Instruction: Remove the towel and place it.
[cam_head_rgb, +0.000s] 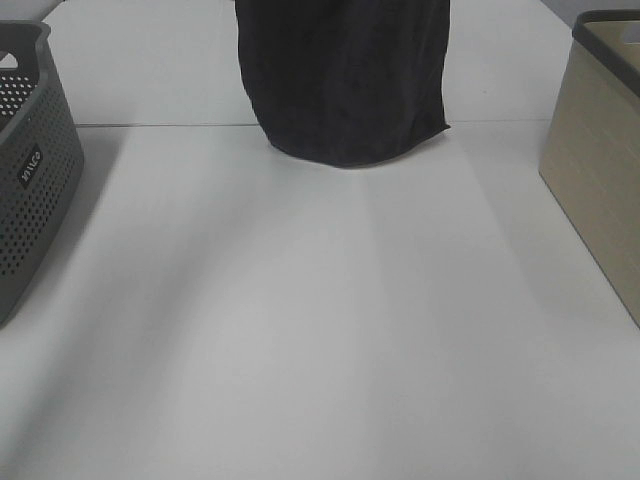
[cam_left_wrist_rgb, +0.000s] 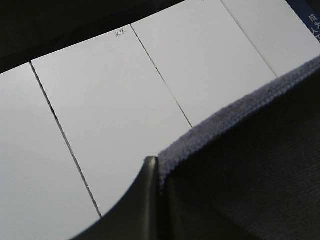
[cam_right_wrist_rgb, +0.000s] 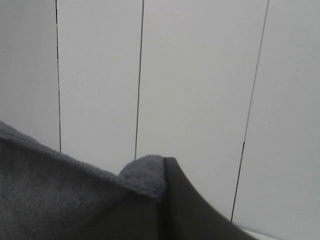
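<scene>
Soft terry cloth among hard, smooth surfaces.

The towel (cam_head_rgb: 340, 80) is dark charcoal terry cloth, matt and nubbly, with its looped pile plain along the edge in both wrist views. The table (cam_head_rgb: 320, 330) is white, smooth and matt. The left basket (cam_head_rgb: 30, 200) is matt grey plastic pierced with small holes. The right basket (cam_head_rgb: 595, 170) is beige plastic, finely ribbed, under a dark rim. The left gripper (cam_left_wrist_rgb: 159, 172) and right gripper (cam_right_wrist_rgb: 161, 185) have dark, smooth, faintly sheened fingers.
</scene>
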